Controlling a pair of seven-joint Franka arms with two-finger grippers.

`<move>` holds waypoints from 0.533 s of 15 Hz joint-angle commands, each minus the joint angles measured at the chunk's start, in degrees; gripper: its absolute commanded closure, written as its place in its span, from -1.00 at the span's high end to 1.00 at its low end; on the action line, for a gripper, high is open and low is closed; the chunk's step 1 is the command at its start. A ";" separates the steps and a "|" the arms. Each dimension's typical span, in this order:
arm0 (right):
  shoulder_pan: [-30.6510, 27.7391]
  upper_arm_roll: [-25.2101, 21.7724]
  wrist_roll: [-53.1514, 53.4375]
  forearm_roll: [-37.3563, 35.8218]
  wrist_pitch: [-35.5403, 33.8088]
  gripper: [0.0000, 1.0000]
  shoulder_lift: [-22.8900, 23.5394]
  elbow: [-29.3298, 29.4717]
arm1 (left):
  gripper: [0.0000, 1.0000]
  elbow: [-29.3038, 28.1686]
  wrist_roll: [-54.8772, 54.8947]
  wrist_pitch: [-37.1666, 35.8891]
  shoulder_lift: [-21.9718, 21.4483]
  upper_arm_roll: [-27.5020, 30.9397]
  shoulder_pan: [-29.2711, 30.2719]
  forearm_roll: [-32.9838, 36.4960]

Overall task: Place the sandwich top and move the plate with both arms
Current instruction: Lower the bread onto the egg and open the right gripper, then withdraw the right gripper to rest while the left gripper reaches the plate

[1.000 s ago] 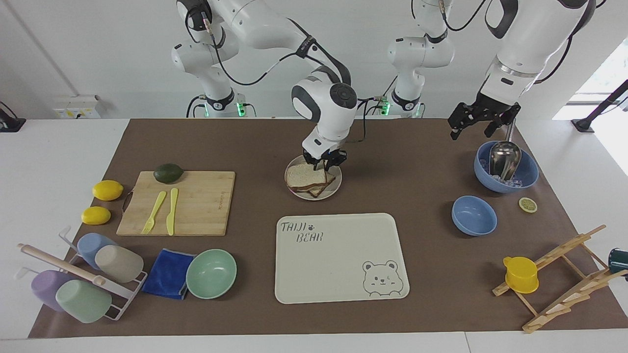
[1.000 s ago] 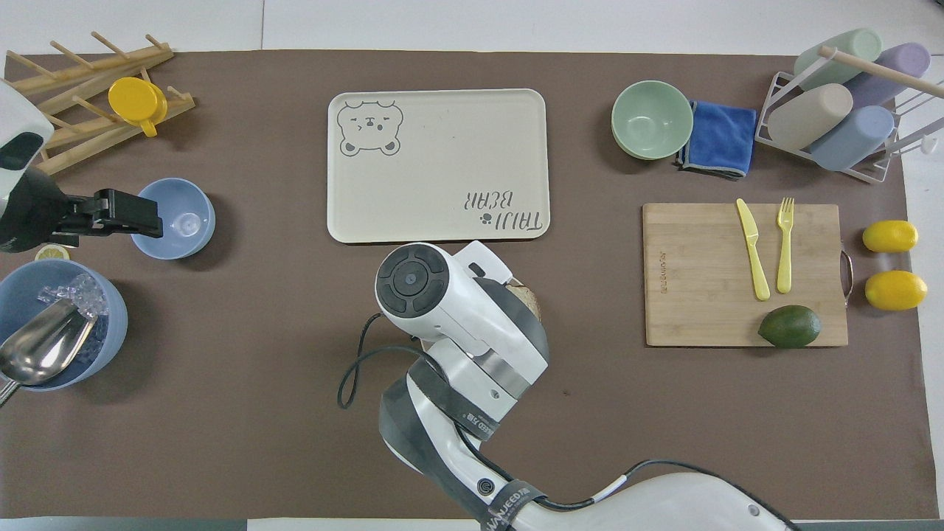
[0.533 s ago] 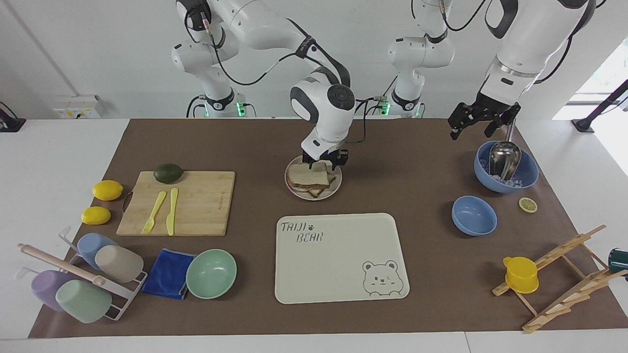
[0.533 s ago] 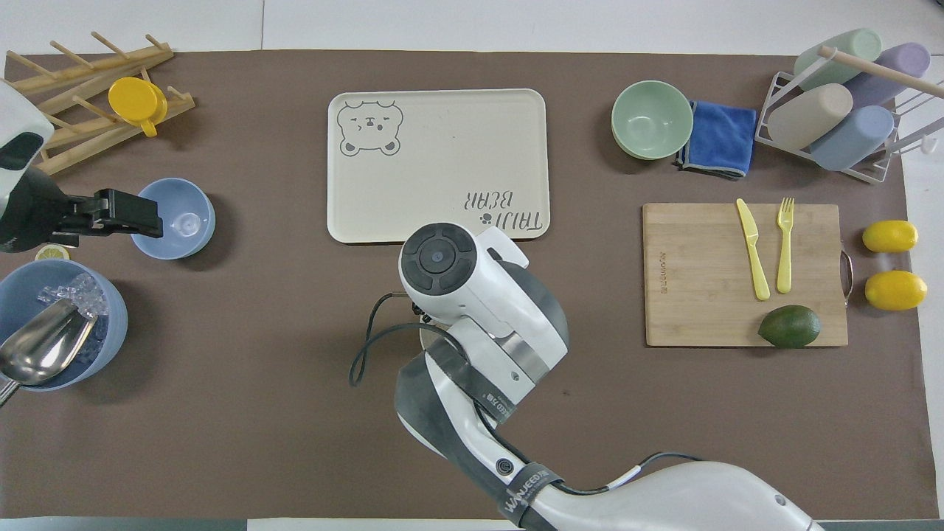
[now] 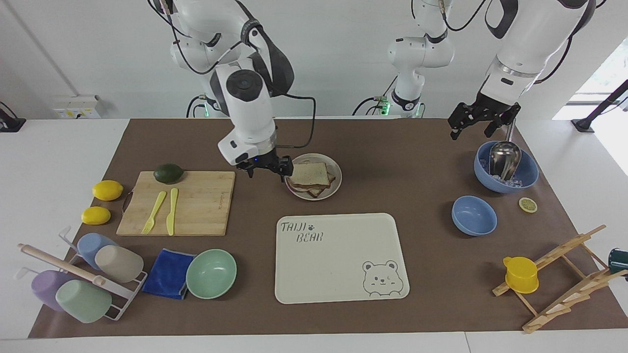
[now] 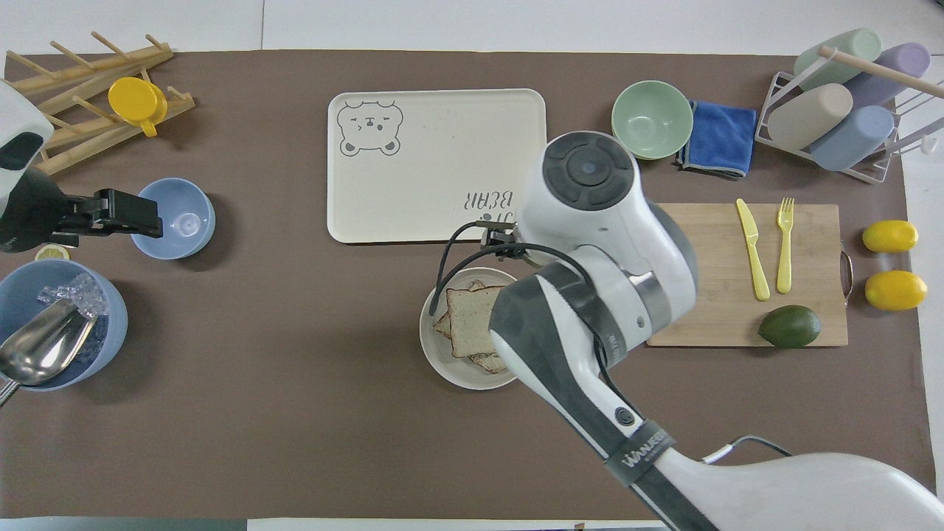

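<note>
Near the middle of the facing frame, you see the plate (image 5: 335, 188) on the brown mat, with the sandwich top (image 5: 309, 173) lying flat as the uppermost slice of the stack on it. The plate sits nearer to the robots than the bear-printed tray (image 5: 338, 255), just apart from it. In the overhead frame, the same plate (image 6: 436, 352) lies just below centre, partly covered by the right arm, and the sandwich top (image 6: 472, 321) shows beside that arm's dark band.

Your right gripper (image 5: 265, 167) hangs just off the plate's rim, toward the right arm's end of the table, between the plate and the cutting board (image 5: 196, 206). Its fingers stand apart and carry nothing (the bread is free of them). In the overhead frame the arm's own body hides this gripper.

Your left gripper (image 5: 480, 121) waits at the upper right of the facing frame, raised over the mat close to the big blue bowl (image 5: 525, 177) that holds a metal scoop (image 5: 504, 157). Its fingers are spread and empty. From overhead, you find the left gripper (image 6: 151, 215) at the left edge of the frame, its tips over the rim of the small blue bowl (image 6: 184, 228).
</note>
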 commanded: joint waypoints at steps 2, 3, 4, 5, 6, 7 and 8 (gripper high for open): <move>-4.66 0.69 -2.89 1.58 -5.79 1.00 -5.13 -1.26 | 1.00 0.27 0.54 -1.04 -0.34 -0.11 0.35 0.83; -5.54 0.69 -3.68 1.58 -7.47 1.00 -6.27 -1.26 | 1.00 0.27 0.54 -1.13 -0.34 -0.19 0.35 0.83; -6.42 0.61 -5.69 1.58 -9.14 1.00 -7.32 -1.26 | 1.00 0.27 0.54 -1.13 -0.34 -0.19 0.35 0.83; -7.56 0.60 -8.14 1.58 -10.89 1.00 -7.94 -1.26 | 1.00 0.27 0.45 -0.78 -0.34 -0.19 0.35 0.83; -9.22 0.43 -11.65 1.58 -12.30 1.00 -8.39 -1.26 | 1.00 0.27 0.19 -0.69 -0.34 -0.11 0.35 0.83; -11.33 0.43 -15.43 1.58 -13.28 1.00 -8.83 -1.18 | 1.00 0.27 0.10 -0.60 -0.34 -0.19 0.35 0.83; -12.83 0.25 -18.68 1.58 -13.63 1.00 -9.00 -1.09 | 1.00 0.18 0.01 -0.51 -0.34 -0.19 0.35 0.83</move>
